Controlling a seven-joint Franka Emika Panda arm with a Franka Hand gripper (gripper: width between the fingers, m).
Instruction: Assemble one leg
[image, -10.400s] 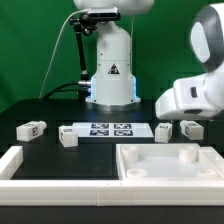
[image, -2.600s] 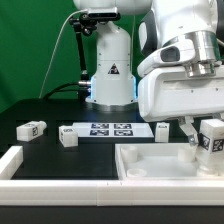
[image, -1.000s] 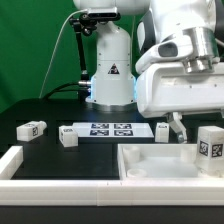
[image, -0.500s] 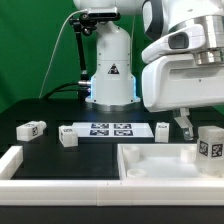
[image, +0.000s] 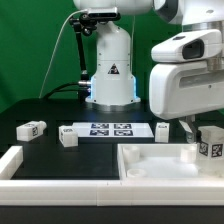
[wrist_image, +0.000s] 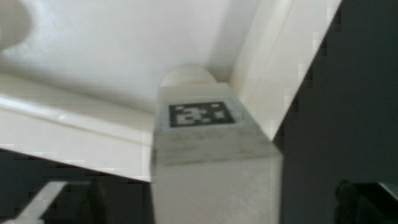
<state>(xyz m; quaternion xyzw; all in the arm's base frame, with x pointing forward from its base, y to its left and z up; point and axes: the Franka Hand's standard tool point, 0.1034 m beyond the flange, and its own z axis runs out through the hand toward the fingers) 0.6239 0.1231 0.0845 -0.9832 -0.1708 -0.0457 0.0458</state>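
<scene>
Black table (image: 60, 152), arm (image: 186, 85) above upright leg (image: 209, 143)

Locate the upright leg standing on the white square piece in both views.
Exterior view: the leg stands upright on the square piece, at the exterior view's right edge.
Wrist view: the leg fills the middle, its tag toward the camera.
Shared landmark: the square piece's raised rim, right beside the leg.

Black table (image: 95, 150), marker board (image: 110, 129), legs (image: 31, 128), square tray (image: 150, 165)
</scene>
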